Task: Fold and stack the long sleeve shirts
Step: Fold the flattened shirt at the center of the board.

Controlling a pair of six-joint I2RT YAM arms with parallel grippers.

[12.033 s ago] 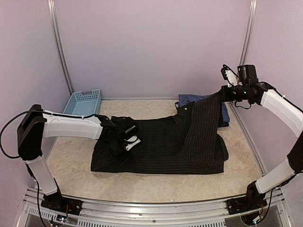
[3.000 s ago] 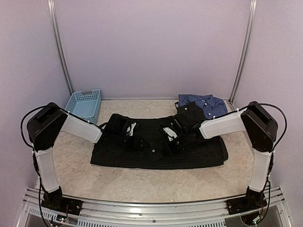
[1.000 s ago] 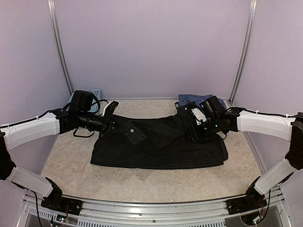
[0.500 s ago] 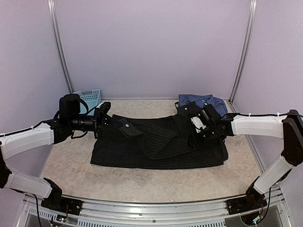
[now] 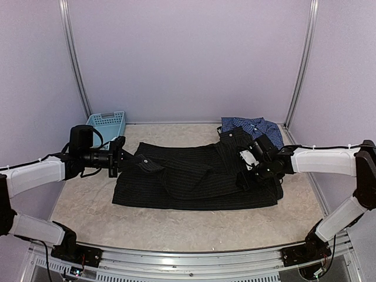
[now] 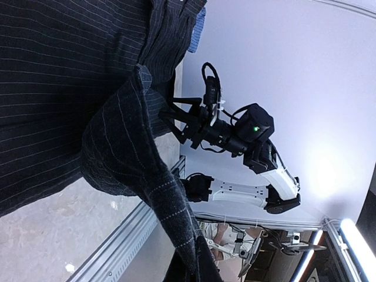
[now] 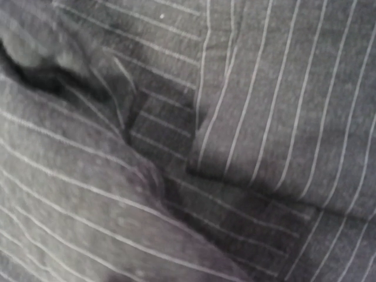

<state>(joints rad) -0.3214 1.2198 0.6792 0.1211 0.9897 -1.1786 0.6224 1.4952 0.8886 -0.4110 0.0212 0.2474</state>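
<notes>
Beige table (image 5: 88,205), lilac walls (image 5: 188,59) — black shirt (image 5: 194,182) spread out. Sleeve (image 5: 148,163) pinched by left gripper (image 5: 128,159); right gripper (image 5: 244,174) pressed on cloth — grip cannot be told.

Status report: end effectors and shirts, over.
Left end effector shut on sleeve of black shirt. Right end effector down on it, grip unclear. Blue shirt behind.

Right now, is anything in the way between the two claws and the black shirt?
Nothing visible. The left claw is shut on a sleeve of the black shirt; the right claw sits against its cloth at the other end.
</notes>
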